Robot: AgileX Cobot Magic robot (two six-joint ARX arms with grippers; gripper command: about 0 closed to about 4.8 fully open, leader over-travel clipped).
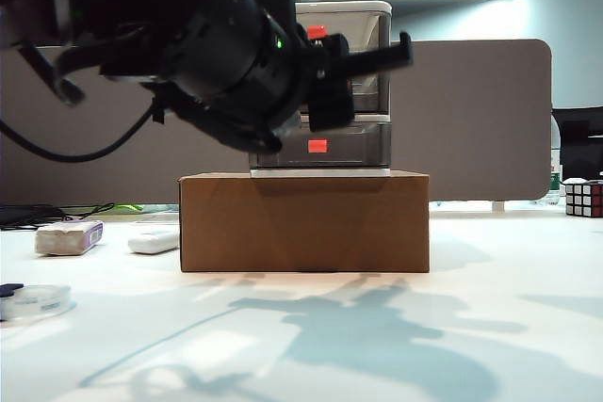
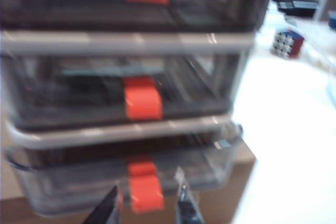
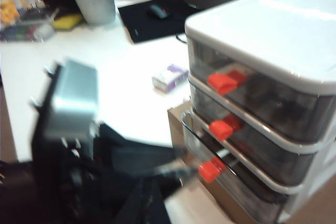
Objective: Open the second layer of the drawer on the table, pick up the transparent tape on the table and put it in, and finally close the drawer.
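Note:
The drawer [image 1: 372, 21], a white frame with three smoky trays, stands on a cardboard box. Its second layer [image 2: 142, 103] is shut, its red handle [image 3: 221, 128] in line with the top one. My left gripper [image 2: 147, 208] is open, and its fingers [image 2: 110, 209] frame the bottom tray's red handle [image 2: 144, 192] in the left wrist view; contact cannot be told. Its dark arm [image 1: 236, 54] hides most of the cabinet front. The transparent tape [image 1: 33, 300] lies flat on the table [image 1: 490, 308] at the far left. My right gripper [image 3: 152, 205] is a dark blur.
The brown cardboard box [image 1: 303, 221] carries the cabinet. A whitish block with a purple label [image 1: 68, 237] and a white oblong device [image 1: 154, 242] lie to its left. A Rubik's cube [image 1: 584, 198] sits far right. The bottom tray [image 3: 241, 192] sticks out slightly.

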